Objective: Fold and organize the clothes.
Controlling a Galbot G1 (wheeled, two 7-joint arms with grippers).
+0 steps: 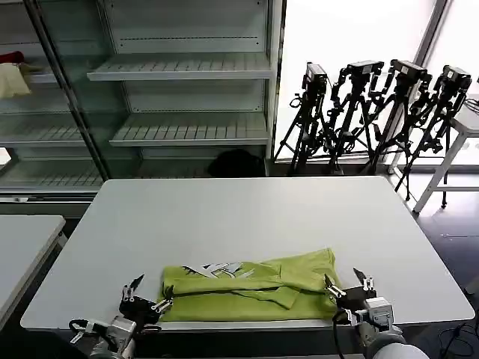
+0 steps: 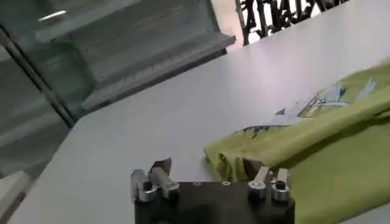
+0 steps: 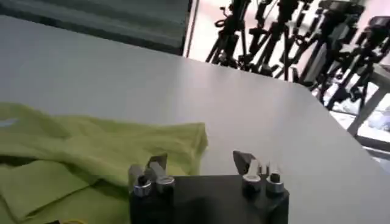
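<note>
The lime yellow-green T-shirt (image 1: 247,288) lies folded into a long band along the table's near edge, with its white-and-dark print (image 1: 217,269) showing on top at the left. My left gripper (image 1: 147,295) stands open at the shirt's left end, one finger at the cloth's corner (image 2: 228,167). At the shirt's right end my right gripper (image 1: 348,288) is open too, one finger over the cloth's edge (image 3: 183,146), the other over bare table. Neither gripper holds anything.
The white table (image 1: 247,217) stretches away beyond the shirt. A second table (image 1: 22,239) stands to the left. Glass-door shelving (image 1: 179,97) lines the back, and several tripods with cameras (image 1: 374,112) stand at the back right.
</note>
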